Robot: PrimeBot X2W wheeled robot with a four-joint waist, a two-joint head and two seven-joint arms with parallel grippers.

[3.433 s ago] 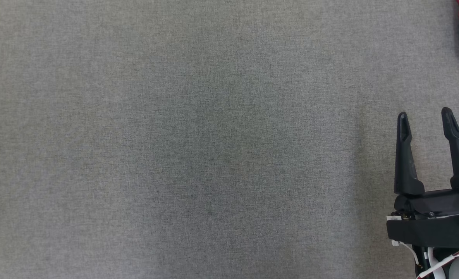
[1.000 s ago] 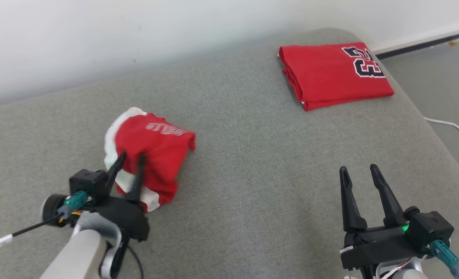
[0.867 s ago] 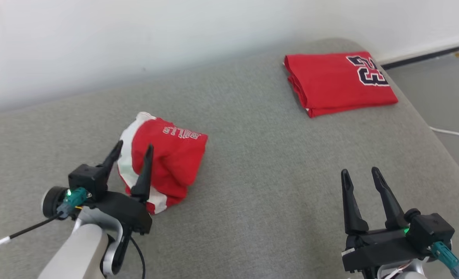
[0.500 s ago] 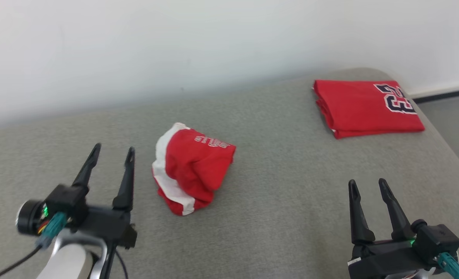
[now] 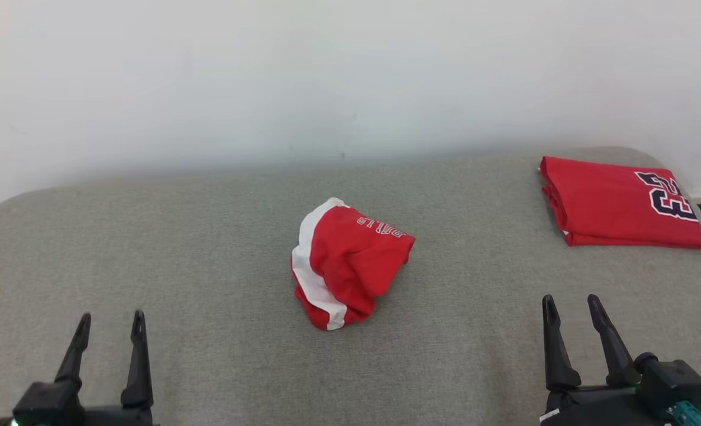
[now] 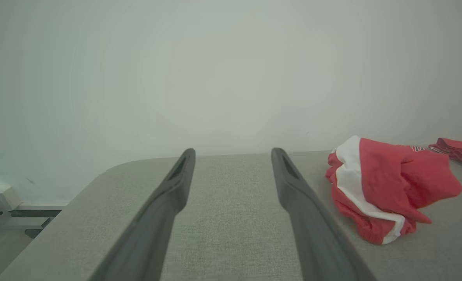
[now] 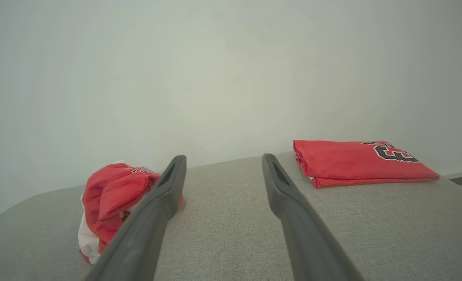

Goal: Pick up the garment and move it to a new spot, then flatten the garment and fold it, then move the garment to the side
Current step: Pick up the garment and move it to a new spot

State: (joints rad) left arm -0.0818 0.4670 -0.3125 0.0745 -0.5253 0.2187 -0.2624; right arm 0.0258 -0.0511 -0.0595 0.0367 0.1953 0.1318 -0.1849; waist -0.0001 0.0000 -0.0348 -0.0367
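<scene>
I see the crumpled bright red thin-fabric jersey with white panels (image 5: 350, 266) lying ahead, roughly midway between my left gripper (image 5: 111, 315) and right gripper (image 5: 569, 298), both spread wide and empty.

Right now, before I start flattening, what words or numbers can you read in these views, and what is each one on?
"BULLS": white-outlined letters, upside down in the head view, on the crumpled garment; small, so this reading is tentative.
"23": black number with a white outline, turned sideways, on the folded jersey.
The garment's lettering in both wrist views is too small to read.
</scene>
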